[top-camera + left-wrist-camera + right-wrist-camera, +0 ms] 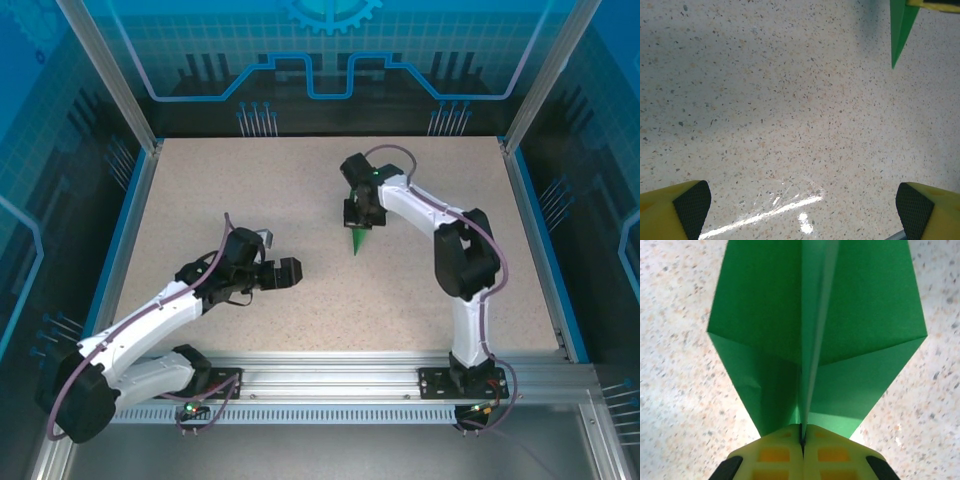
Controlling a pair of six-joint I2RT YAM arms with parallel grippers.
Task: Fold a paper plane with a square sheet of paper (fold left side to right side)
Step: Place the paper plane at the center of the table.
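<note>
The bright green paper plane is a creased dart with its wings spread to both sides. My right gripper is shut on its upright centre keel, yellow fingers pressed together. From above, the right gripper holds the plane over the table's middle, and the green tip points toward the near edge. My left gripper stands open to the left of the plane, its pads wide apart over bare table. The plane's tip shows at the upper right of the left wrist view.
The speckled beige table is bordered by blue edging and aluminium posts. An aluminium rail with both arm bases runs along the near edge. A shiny scuffed patch lies under the left gripper.
</note>
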